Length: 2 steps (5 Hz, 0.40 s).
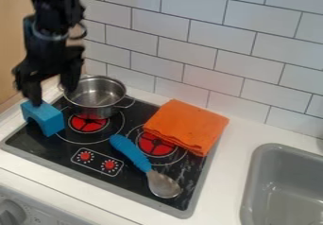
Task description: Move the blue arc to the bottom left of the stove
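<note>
Blue arc point(50, 116) | opening down | long axis upper-left to lower-right

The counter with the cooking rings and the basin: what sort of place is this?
It looks like a kitchen, possibly a toy or mock-up one: a stove with a metal pot on it, and a grey sink.

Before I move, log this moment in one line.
gripper: open, at blue arc | arc: on stove, left side | pot: right of arc
</note>
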Motion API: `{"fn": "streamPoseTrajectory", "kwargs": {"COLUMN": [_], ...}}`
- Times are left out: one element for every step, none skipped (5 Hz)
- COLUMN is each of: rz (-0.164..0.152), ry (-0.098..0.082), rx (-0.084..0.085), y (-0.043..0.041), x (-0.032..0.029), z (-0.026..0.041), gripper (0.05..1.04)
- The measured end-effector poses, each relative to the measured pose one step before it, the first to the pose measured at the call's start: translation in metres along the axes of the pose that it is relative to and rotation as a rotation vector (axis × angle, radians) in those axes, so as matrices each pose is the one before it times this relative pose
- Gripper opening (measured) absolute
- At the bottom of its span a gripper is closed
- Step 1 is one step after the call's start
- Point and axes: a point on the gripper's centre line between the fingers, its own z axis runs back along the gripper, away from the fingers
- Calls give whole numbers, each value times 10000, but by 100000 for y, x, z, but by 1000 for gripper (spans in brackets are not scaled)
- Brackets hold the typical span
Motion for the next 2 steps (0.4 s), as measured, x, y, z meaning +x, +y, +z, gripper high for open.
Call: {"fn": "streamPoseTrajectory", "kwargs": {"rz": [-519, 22], "ry": [-476, -7], "rx": [-270, 13], "y": [-960, 2], "x": [-810, -19], "z": [1571, 11], "gripper": [1000, 1000]}}
